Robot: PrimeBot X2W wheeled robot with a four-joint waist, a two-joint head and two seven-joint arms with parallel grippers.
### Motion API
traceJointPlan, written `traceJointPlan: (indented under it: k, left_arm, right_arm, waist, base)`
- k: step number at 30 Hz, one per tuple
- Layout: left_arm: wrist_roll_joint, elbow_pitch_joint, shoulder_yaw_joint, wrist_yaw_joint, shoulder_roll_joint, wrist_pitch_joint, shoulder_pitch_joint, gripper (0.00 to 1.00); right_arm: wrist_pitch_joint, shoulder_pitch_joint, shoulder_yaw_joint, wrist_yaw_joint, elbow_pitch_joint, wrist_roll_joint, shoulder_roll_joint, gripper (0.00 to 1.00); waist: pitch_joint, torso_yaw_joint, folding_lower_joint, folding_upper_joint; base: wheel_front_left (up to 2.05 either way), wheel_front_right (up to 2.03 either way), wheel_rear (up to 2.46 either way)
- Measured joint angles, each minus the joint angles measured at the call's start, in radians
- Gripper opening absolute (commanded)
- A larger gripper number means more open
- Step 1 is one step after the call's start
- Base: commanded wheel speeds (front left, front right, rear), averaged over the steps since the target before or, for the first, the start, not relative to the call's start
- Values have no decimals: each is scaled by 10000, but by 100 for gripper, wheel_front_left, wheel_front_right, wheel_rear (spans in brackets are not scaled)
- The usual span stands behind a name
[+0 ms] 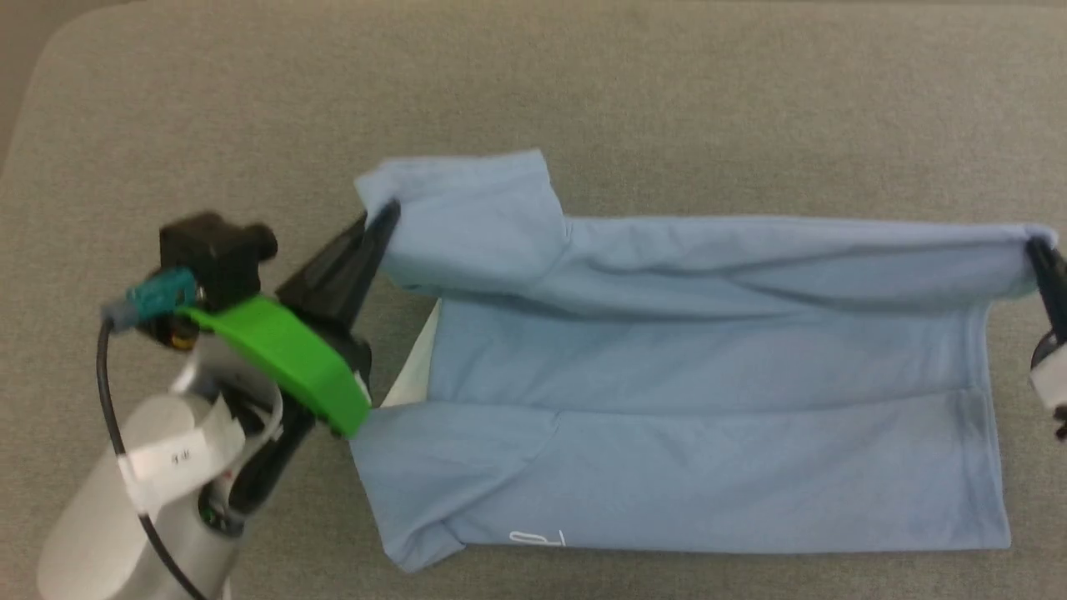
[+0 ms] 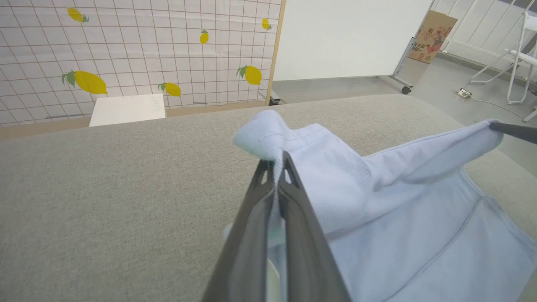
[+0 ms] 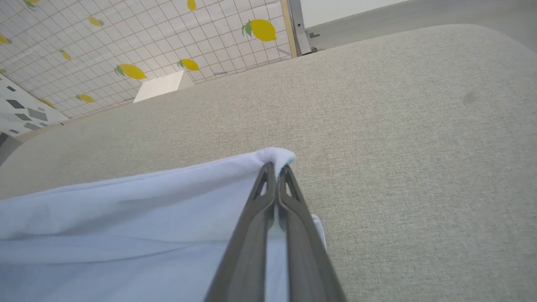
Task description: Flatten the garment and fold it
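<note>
Aloft, garment [image 1: 708,400] edge taut between left fingers [image 1: 350,267] and right fingers [image 1: 1046,267], bare counter beyond.

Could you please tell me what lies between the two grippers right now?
The shirt spans the gap, its lifted edge pinched by the left gripper and the right gripper, as the head view shows.

- Counter [image 1: 667,83]: flat surface covered in grey woven fabric, with rounded corners.
- Garment [image 1: 683,467]: light blue shirt, its near part lying flat on the counter and its far edge raised.
</note>
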Motion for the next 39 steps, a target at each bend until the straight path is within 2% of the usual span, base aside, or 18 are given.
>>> traceJointPlan:
  k: [5, 13, 25, 26, 27, 28, 29, 30, 34, 39]
  left_arm:
    - [-322, -360, -19, 105, 142, -222, 1254, 0]
    - [-1078, -25, -272, 69, 157, -389, 2674, 0]
    - [-1438, 1546, -591, 176, -190, -86, 2948, 0]
    - [-1438, 1701, -596, 180, -244, -86, 2918, 3]
    - [-1438, 1837, -604, 182, -295, -88, 2895, 25]
    - [-1440, 1977, -602, 194, -357, -104, 2865, 80]
    - [-1440, 2084, -594, 224, -416, -136, 2824, 87]
    - [-1440, 2190, -602, 240, -466, -148, 2768, 100]
    - [-1440, 2523, -533, 286, -591, -385, 2615, 100]
    - [-1371, 2236, -244, 623, -640, -997, 2650, 100]
  right_arm:
    - [67, 1011, -397, 0, -466, 230, 462, 0]
    - [240, 2007, -805, 0, -520, 255, 974, 0]
    - [407, 2256, -1012, 0, 568, -554, 1367, 0]
    - [370, 2233, -1007, 0, 692, -608, 1381, 0]
    - [309, 2197, -1007, 0, 805, -658, 1400, 5]
    - [253, 2147, -993, 0, 917, -713, 1411, 48]
    - [217, 2104, -978, 0, 995, -750, 1411, 81]
    - [173, 2035, -961, 0, 1093, -790, 1411, 100]
    - [-36, 1906, -928, -2, 1356, -830, 1409, 100]
    - [-96, 1981, -815, 0, 1020, -589, 1321, 100]
  waist:
    - [-301, 123, 0, 0]
    - [-422, 167, 0, 0]
    - [-514, 122, 0, 0]
    - [-525, 114, 0, 0]
    - [-531, 104, 0, 0]
    - [-533, 92, 0, 0]
    - [-536, 84, 0, 0]
    - [-545, 76, 0, 0]
    - [-632, 53, 0, 0]
    - [-804, 37, 1, 0]
  base:
    - [0, 0, 0]
    - [0, 0, 0]
    - [0, 0, 0]
    - [0, 0, 0]
    - [0, 0, 0]
    - [0, 0, 0]
    - [0, 0, 0]
    - [0, 0, 0]
    - [0, 0, 0]
    - [0, 0, 0]
